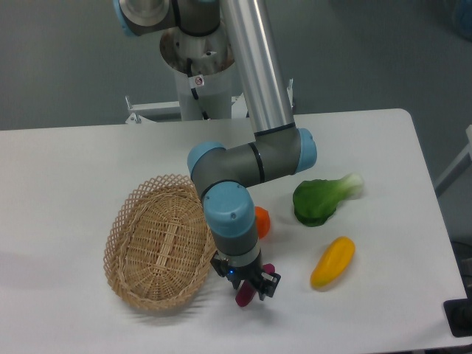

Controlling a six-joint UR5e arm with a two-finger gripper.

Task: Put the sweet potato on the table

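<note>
Magenta sweet potato (246,290) sits at the near edge of the action, released between the open fingers of the end effector (248,286), its long axis tilted, lower tip pointing down-left toward the white surface (369,310) just below. Whether it touches, I can't tell. Just left sits the wicker basket (158,240); farther back, the orange (262,220) peeks out behind the wrist.
</note>
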